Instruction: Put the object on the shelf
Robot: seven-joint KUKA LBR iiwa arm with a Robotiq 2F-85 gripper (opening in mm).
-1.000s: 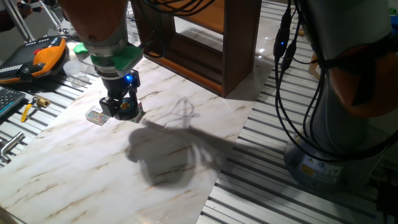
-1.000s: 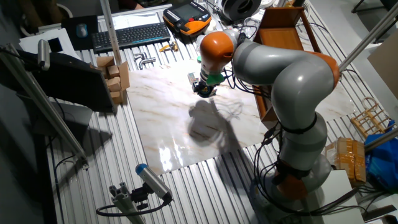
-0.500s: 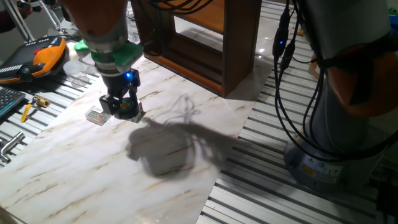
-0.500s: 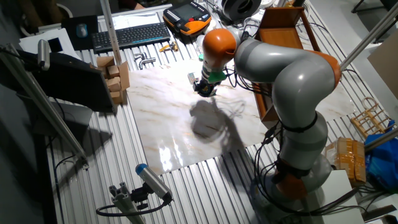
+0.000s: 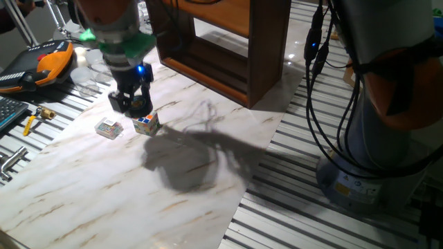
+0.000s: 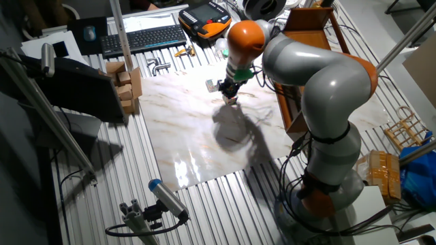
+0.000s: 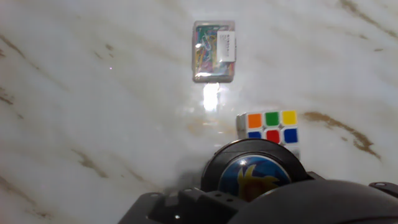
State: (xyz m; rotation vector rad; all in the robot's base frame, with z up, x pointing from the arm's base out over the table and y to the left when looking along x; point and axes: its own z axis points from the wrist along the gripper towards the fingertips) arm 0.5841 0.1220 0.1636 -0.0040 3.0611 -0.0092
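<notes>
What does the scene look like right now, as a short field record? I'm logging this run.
claw: shut on the disc, lifted off the table
disc: black, round, blue and yellow emblem, held in the claw
cube: on the marble table, just below the claw
clear box: flat on the table, beside the cube, apart from it
shelf: brown wood, open front, at the table's far edge

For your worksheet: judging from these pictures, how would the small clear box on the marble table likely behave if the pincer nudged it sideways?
The clear box lies flat, so it would probably slide, not roll or tip. The marble tabletop shows a glossy reflection, which suggests little friction. The box looks thin and small, so it is likely light and may spin if nudged off-centre.
</notes>
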